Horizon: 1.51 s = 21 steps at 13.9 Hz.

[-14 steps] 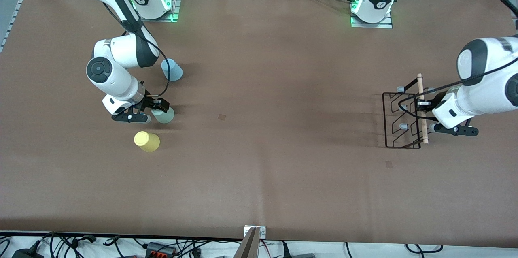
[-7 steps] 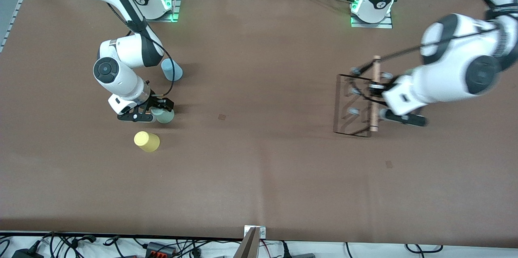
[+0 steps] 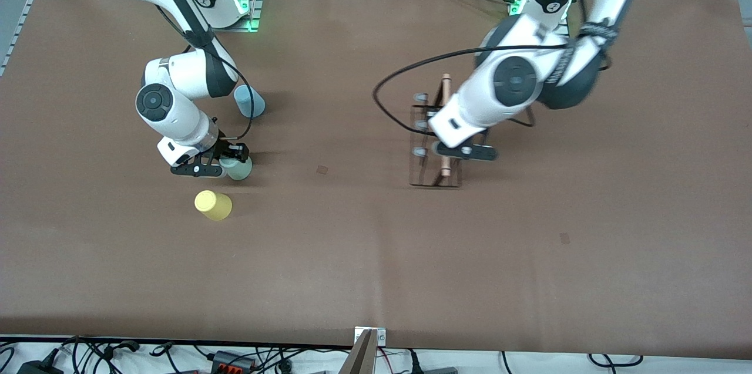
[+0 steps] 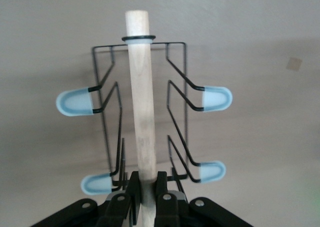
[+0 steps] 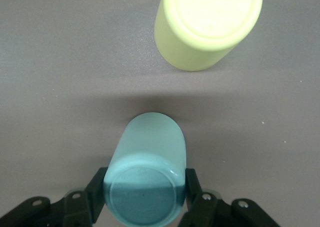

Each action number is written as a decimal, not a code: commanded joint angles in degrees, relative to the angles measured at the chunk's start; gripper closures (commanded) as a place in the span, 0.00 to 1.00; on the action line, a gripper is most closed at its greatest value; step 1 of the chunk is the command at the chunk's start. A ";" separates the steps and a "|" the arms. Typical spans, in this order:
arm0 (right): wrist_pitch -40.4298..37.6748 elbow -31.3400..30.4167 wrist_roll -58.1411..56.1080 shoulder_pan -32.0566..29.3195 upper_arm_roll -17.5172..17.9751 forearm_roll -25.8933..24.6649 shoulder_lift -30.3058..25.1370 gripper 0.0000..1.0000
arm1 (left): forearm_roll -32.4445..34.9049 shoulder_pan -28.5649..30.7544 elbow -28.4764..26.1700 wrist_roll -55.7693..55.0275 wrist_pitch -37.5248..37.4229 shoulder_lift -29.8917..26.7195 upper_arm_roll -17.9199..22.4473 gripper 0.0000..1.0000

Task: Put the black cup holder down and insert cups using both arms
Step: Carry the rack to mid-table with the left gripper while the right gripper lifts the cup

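My left gripper [image 3: 451, 150] [image 4: 145, 188] is shut on the wooden rod handle [image 3: 446, 85] [image 4: 141, 87] of the black cup holder [image 3: 418, 127] [image 4: 177, 77]. It holds the holder in the air over the middle of the table, with the pale-tipped pegs [image 4: 75, 103] sticking out to both sides. My right gripper [image 3: 230, 158] [image 5: 145, 189] is shut on the pale green cup [image 3: 240, 169] [image 5: 148, 152], its fingers pressed on both sides. The yellow cup [image 3: 213, 205] [image 5: 207, 22] stands nearer the front camera than the green one. The light blue cup [image 3: 249, 101] stands farther from it.
The brown table [image 3: 376, 256] has two small dark marks [image 3: 322, 169] [image 3: 564, 238]. The arm bases [image 3: 226, 4] [image 3: 540, 10] stand along the edge farthest from the front camera. Cables [image 3: 235, 356] run along the nearest edge.
The left arm has carried the cup holder from its end of the table toward the middle. The right gripper has closed on the pale green cup.
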 commanded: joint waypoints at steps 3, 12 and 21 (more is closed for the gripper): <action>-2.88 0.62 -2.75 0.15 -0.31 0.16 -3.64 0.96 | 4.59 -6.17 1.51 -7.79 1.82 2.12 0.28 0.94; -15.36 4.13 -14.69 -4.68 -0.75 -0.02 -11.63 0.96 | 5.39 -9.08 1.60 -10.27 7.26 5.27 0.28 0.94; -39.28 11.26 -2.80 -2.32 4.86 0.77 -18.94 0.98 | 7.83 -4.88 3.35 -8.62 -2.72 -2.96 0.90 0.00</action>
